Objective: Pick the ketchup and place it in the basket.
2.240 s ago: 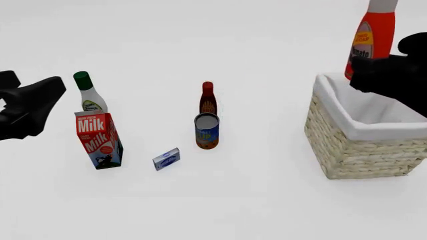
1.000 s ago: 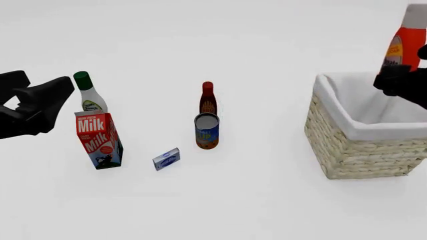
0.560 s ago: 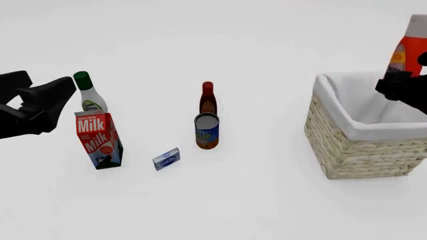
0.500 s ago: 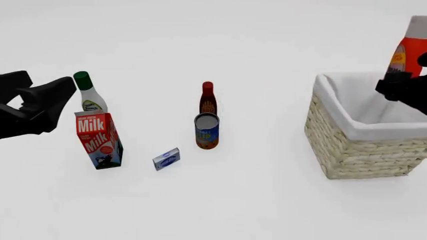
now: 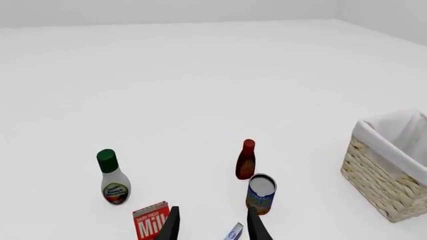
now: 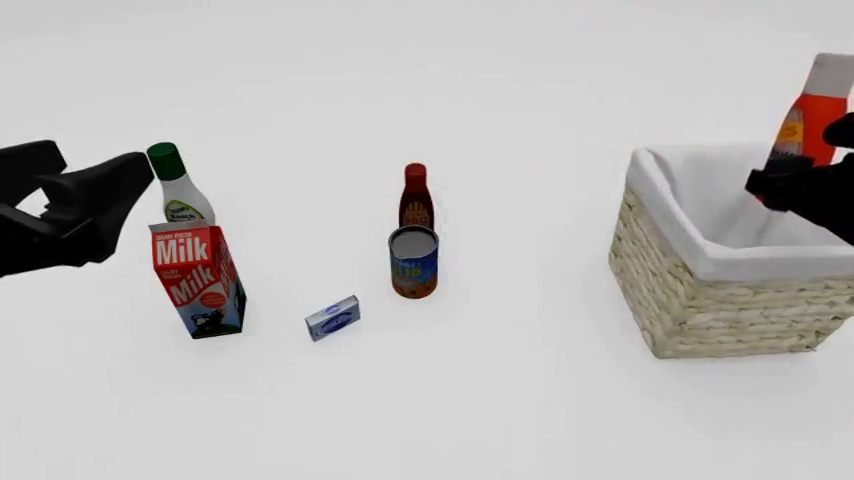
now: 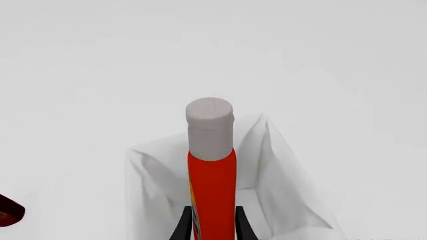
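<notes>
Item: ketchup (image 6: pixel 811 105) — clamped upright in our right gripper (image 7: pixel 213 225), hanging over the basket (image 6: pixel 694 290), its base near the cloth-lined rim. Step in hand, we judge: placement. Next: lower it inside the lining, then part the fingers. Left gripper (image 5: pixel 212 227) — fingers apart, holding nothing, idle above the milk carton (image 6: pixel 198 280).

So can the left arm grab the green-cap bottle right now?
Probably yes. The left gripper is open and holds nothing, some way short of the green-cap bottle, with only the milk carton standing nearer the camera.
</notes>
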Robot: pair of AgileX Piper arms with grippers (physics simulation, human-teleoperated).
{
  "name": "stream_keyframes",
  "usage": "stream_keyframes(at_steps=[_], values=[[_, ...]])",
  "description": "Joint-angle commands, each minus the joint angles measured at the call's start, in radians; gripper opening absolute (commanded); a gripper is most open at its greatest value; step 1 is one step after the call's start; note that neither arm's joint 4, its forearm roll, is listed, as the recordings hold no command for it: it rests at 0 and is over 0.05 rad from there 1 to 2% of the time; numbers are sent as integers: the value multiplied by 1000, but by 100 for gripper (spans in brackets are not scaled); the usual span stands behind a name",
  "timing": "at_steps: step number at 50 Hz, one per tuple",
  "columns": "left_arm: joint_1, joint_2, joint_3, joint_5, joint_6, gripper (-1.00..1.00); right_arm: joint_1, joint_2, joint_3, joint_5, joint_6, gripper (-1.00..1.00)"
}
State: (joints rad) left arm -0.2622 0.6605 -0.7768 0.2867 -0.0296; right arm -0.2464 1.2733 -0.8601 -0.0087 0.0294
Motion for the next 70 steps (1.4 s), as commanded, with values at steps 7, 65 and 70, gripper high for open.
stream_keyframes(at_steps=[7, 65, 70], values=[[-2, 1, -9, 3, -1, 100, -6, 63, 17, -51, 31, -100], [10, -23, 0, 14, -20, 100, -24, 181, 35, -121, 49, 100], [8, -27, 0, 16, -21, 100, -21, 167, 31, -112, 47, 100]])
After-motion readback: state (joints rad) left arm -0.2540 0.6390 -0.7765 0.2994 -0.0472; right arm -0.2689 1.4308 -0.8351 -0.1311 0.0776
